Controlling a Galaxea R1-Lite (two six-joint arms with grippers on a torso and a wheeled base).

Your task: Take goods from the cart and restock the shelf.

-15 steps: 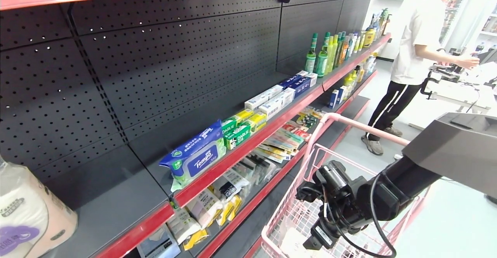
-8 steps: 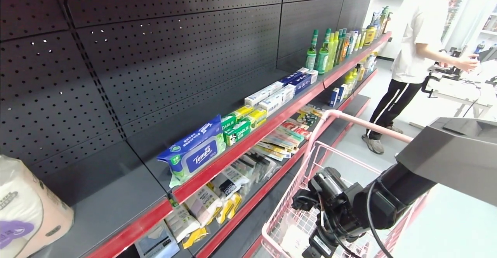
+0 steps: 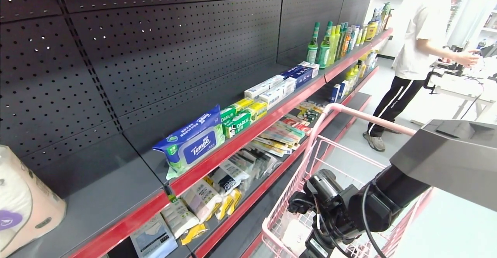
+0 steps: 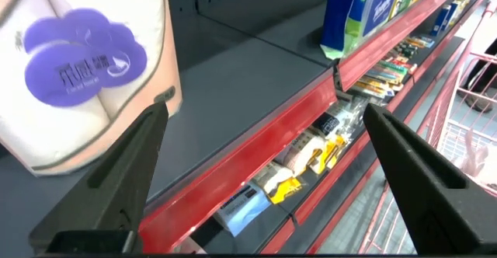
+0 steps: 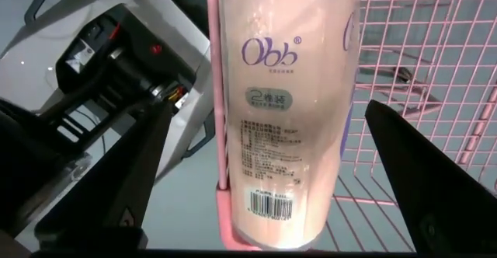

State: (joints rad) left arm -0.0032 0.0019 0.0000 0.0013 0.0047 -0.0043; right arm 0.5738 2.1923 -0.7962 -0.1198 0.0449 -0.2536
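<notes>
Lighting is bright and even, from overhead. The shelf (image 3: 116,188) stays legible; its dark back panel (image 3: 174,48) shows pinpoint glints in several holes. Under the shelf's red edge, the lower tier (image 3: 248,180) sits in shade. Off the shelf's far end, the floor (image 3: 446,234) washes out almost white. Shelf lines bow toward the head view's edges. On the shelf, the roll pack (image 4: 85,71) is lit pale. Beside the shelf, the wrapped pack (image 5: 287,110) in the cart (image 5: 435,79) carries soft glare.

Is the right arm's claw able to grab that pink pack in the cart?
Probably yes: the right gripper is open on both sides of the pink pack, though a cart bar runs along one edge.
</notes>
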